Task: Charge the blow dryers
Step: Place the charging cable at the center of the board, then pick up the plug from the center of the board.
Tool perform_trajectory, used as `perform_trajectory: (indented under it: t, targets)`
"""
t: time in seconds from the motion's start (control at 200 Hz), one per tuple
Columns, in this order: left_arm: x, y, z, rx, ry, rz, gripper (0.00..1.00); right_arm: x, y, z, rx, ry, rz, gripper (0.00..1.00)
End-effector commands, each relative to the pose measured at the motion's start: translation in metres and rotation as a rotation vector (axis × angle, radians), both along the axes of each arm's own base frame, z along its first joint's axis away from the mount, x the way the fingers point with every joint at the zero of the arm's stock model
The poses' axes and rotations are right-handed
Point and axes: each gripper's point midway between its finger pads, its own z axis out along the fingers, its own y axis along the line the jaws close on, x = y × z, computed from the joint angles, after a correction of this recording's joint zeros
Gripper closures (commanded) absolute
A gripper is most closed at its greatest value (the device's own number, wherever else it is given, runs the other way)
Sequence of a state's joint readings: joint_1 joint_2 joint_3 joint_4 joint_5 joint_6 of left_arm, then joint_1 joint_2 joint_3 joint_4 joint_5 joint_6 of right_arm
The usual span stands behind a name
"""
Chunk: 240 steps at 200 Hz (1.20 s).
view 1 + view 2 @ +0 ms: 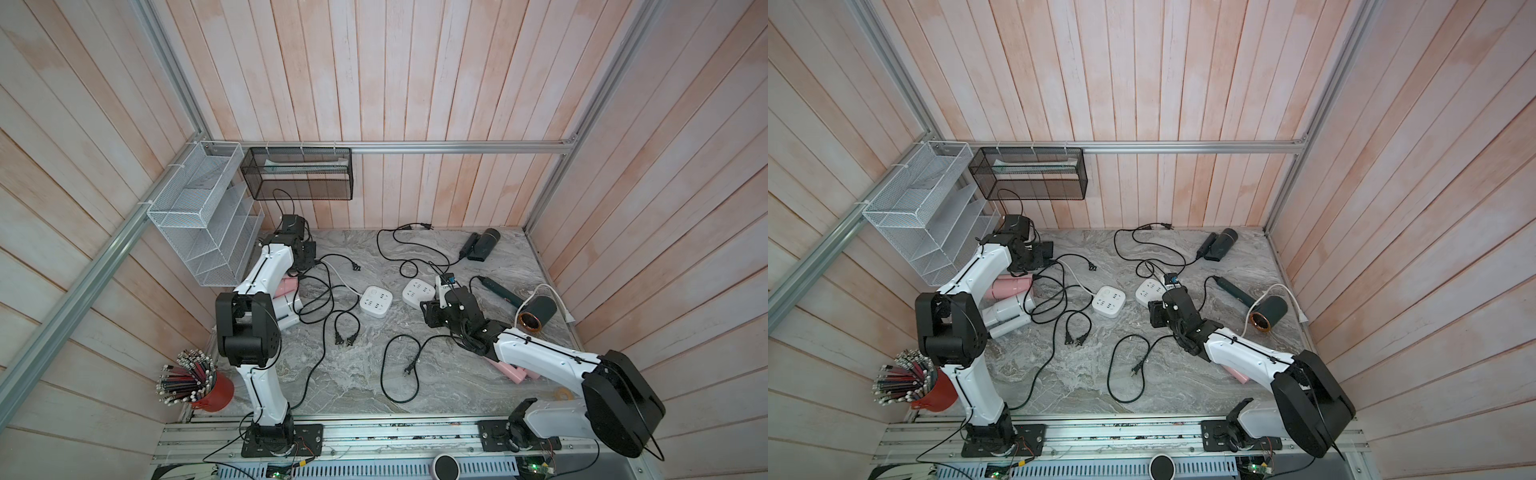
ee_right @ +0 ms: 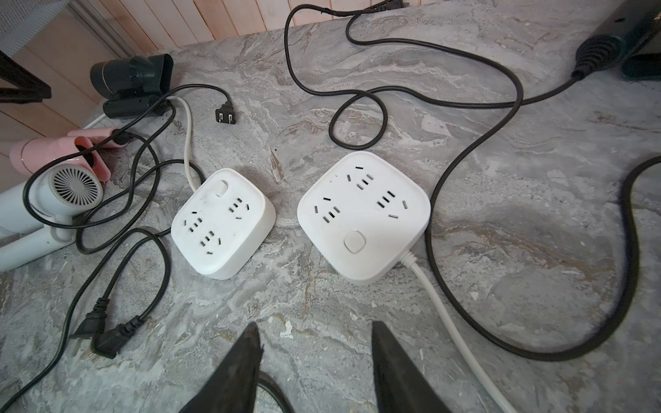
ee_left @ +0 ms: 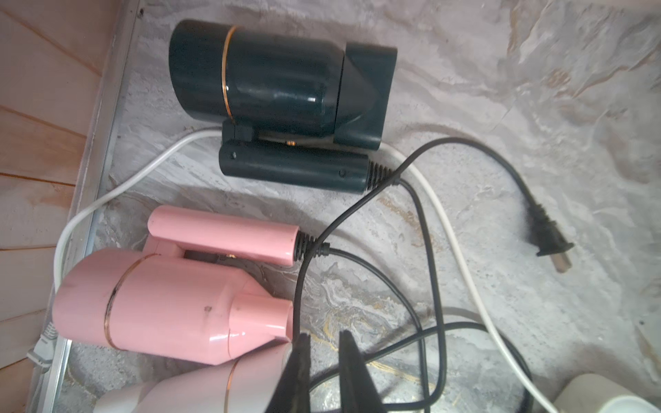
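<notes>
Closest to the robot's base, a near pink dryer [image 1: 515, 372] lies on the desk [image 1: 353, 399], partly under the right forearm. A loose plug [image 1: 409, 368] sits toward the middle. Only the top views show these; neither wrist view does.

Further in, the right hand [image 2: 314, 325] hovers just short of a white power strip [image 2: 365, 214] and a second power strip [image 2: 221, 221]. Its fingers are well apart and hold nothing. The right wrist view shows every socket on both strips unfilled.

Beyond that, at the desk's far left, the left hand [image 3: 323, 334] hangs over three dryers: a light grey dryer [image 3: 171, 389], a far pink dryer [image 3: 161, 304] and a black dryer [image 3: 279, 78]. The black one lies by the wall with its handle folded. Only the wrist views show it whole, since the arm covers it in both top views. The left fingers stand a narrow gap apart and seem to grip nothing.

The likely next pick is the black dryer's plug [image 3: 552, 246]. It lies apart from the left fingertips, out toward the desk's middle, between that hand and the strips. In the right wrist view its prongs point roughly at the second power strip. The left arm looks the nearer one.

Farthest off, another black dryer [image 1: 482, 245] rests by the back wall.
</notes>
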State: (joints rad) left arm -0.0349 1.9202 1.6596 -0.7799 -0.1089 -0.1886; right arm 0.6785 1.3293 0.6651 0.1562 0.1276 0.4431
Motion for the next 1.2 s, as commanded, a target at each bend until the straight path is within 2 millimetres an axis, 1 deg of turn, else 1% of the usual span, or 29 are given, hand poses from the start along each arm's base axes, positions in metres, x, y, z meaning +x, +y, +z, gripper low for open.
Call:
perform_trajectory:
  t: [0.0,0.085,0.15,0.225,0.31,0.43,0.535,0.685,0.885,1.05,1.195]
  targets:
    - [-0.002,-0.025,0.012,-0.146,-0.043,-0.043,0.8,-0.001,0.008,0.004,0.013,-0.009,0.05,0.49]
    - [-0.008,-0.051,0.011,-0.272,-0.053,-0.103,0.78,0.004,0.014,0.007,0.017,-0.015,0.061,0.49]
    - [-0.011,-0.063,0.007,-0.322,-0.046,-0.105,0.76,0.008,0.017,0.009,0.016,-0.019,0.066,0.49]
    - [-0.009,-0.077,0.001,-0.373,-0.036,-0.104,0.7,0.011,0.021,0.01,0.022,-0.021,0.068,0.49]
    - [-0.003,-0.093,-0.007,-0.432,-0.022,-0.095,0.66,0.012,0.023,0.012,0.03,-0.022,0.068,0.49]
    - [0.014,-0.109,-0.016,-0.462,-0.019,-0.067,0.58,0.01,0.021,0.011,0.032,-0.02,0.065,0.49]
    - [0.029,-0.123,-0.029,-0.481,0.013,-0.056,0.57,0.008,0.017,0.01,0.026,-0.02,0.057,0.49]
    - [0.053,-0.135,-0.037,-0.493,-0.006,-0.025,0.54,0.006,0.015,0.011,0.025,-0.021,0.054,0.49]
    - [0.076,-0.146,-0.061,-0.531,0.019,0.008,0.53,0.004,0.012,0.011,0.025,-0.02,0.047,0.49]
    - [0.086,-0.158,-0.081,-0.56,0.052,0.005,0.52,0.003,0.009,0.011,0.021,-0.02,0.042,0.49]
    - [0.089,-0.163,-0.096,-0.559,0.076,0.011,0.52,0.001,0.005,0.011,0.01,-0.021,0.032,0.49]
